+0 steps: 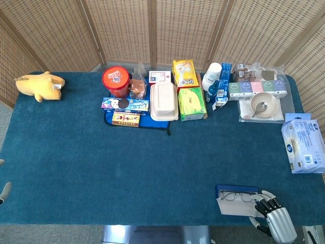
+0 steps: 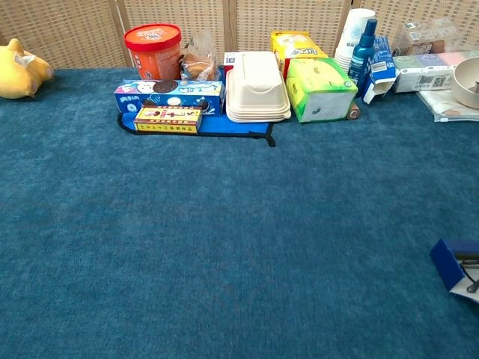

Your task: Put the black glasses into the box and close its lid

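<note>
At the near right edge of the tabletop [image 1: 152, 168] we see the right hand [image 1: 271, 217], its pale fingertips [image 1: 264, 206] touching the right end of the box [image 1: 238, 201]; whether it grips the box we cannot tell. The box is open, with a blue rim and a pale lining, and the black glasses [image 1: 238, 196] lie inside it. In the chest view only the box's blue corner shows at the right border. At the far left edge, a small part of the left hand [image 1: 4, 190] is in view, too little for us to judge its state. Farther back, a blue mat [image 1: 152, 122] carries a white clamshell container [image 1: 163, 101] and snack boxes. Beside them stand a green tissue pack [image 1: 192, 103] and a red tub [image 1: 116, 81]. To the right are a bowl with a spoon [image 1: 263, 104] and a wipes pack [image 1: 303, 145]. A yellow plush toy [image 1: 39, 85] lies at the far left corner.
</note>
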Robot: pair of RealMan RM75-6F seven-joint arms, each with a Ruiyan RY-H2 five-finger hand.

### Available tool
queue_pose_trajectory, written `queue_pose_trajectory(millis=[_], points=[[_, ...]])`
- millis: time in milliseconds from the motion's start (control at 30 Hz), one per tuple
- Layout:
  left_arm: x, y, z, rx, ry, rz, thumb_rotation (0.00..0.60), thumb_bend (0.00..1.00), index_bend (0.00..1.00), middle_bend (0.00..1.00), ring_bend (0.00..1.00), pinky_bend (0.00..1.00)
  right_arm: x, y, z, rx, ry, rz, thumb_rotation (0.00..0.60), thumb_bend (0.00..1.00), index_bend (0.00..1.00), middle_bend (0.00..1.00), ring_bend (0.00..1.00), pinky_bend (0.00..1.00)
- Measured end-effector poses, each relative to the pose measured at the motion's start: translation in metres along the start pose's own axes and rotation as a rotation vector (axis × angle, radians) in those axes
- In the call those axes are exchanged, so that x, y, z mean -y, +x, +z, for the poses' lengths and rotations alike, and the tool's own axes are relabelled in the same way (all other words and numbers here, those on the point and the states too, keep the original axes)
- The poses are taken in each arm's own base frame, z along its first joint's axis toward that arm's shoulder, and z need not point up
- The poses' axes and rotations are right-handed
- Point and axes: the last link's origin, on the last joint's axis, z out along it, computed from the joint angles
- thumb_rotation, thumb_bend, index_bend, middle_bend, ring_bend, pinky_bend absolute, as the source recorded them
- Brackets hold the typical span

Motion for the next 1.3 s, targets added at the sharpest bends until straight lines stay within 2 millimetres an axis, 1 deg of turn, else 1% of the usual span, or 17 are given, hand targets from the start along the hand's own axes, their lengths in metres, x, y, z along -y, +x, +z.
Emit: queue_pose_trajectory(millis=[200,333,500,667,1133,1300], points=[[0.002,0.000,-0.002,0.000,0.007,0.002,0.600,0.30,0.26,0.34,0.22,0.27,-0.003,0.001,0.011,-0.004,0.005,0.009,0.600,0.31,0.63,0.37,0.34,0.27],[0.003,0.000,-0.002,0.000,0.011,0.001,0.600,0.30,0.26,0.34,0.22,0.27,-0.004,0.002,0.018,-0.017,0.005,0.013,0.600,0.30,0.55,0.37,0.33,0.27],[0.004,0.000,-0.002,-0.001,0.011,0.001,0.600,0.30,0.26,0.34,0.22,0.27,-0.007,0.003,0.025,-0.020,0.007,0.003,0.600,0.30,0.50,0.36,0.32,0.27],[0.005,0.001,-0.003,-0.002,0.015,0.002,0.600,0.30,0.26,0.34,0.22,0.27,-0.007,0.000,0.030,-0.008,0.003,0.000,0.600,0.30,0.44,0.34,0.31,0.26],[0.008,0.002,-0.004,-0.007,0.021,0.005,0.599,0.30,0.26,0.34,0.22,0.27,-0.012,-0.003,0.050,-0.011,-0.003,-0.016,0.600,0.30,0.33,0.30,0.27,0.26],[0.009,0.003,-0.004,-0.008,0.026,0.007,0.600,0.30,0.26,0.34,0.22,0.27,-0.013,-0.005,0.059,0.001,-0.003,-0.031,0.600,0.30,0.32,0.30,0.26,0.26]])
